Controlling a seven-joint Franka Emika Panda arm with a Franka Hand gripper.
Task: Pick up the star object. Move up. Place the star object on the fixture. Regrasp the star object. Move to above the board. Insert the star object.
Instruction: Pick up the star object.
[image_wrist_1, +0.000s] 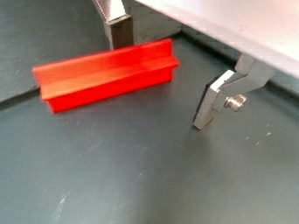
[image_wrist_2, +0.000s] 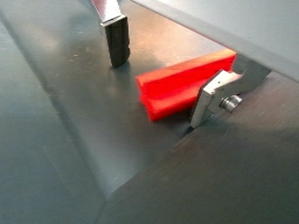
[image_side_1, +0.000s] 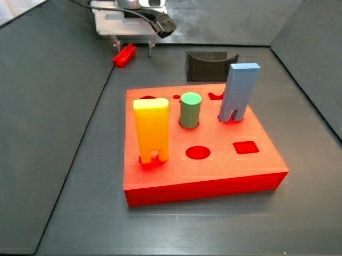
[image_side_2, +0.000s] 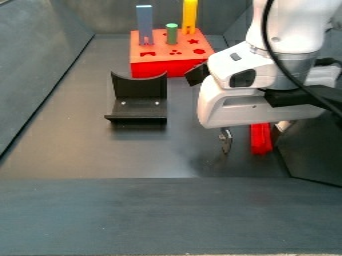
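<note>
Star object (image_wrist_1: 105, 77) — lying flat on the dark floor, long axis horizontal, its ridged side showing in a wrist view; in a side view (image_side_1: 123, 55) it is lying near the far left corner, well apart from the board (image_side_1: 201, 150).

End effector (image_wrist_1: 163, 74) — hanging low over the star, jaws standing wide. One finger (image_wrist_1: 118, 31) is sitting just behind the piece, one (image_wrist_1: 219, 98) just off its end; whether either is touching it cannot be told. Nothing is being held.

Board — sitting mid-floor, carrying a yellow slotted peg (image_side_1: 151, 128), a green cylinder (image_side_1: 191, 109) and a blue peg (image_side_1: 239, 91), all standing upright in its holes. A round hole (image_side_1: 198, 153) and a square hole (image_side_1: 246, 148) are lying open near its front edge.

Fixture (image_side_2: 138, 97) — standing between the board and the end effector's side of the floor, unoccupied.
</note>
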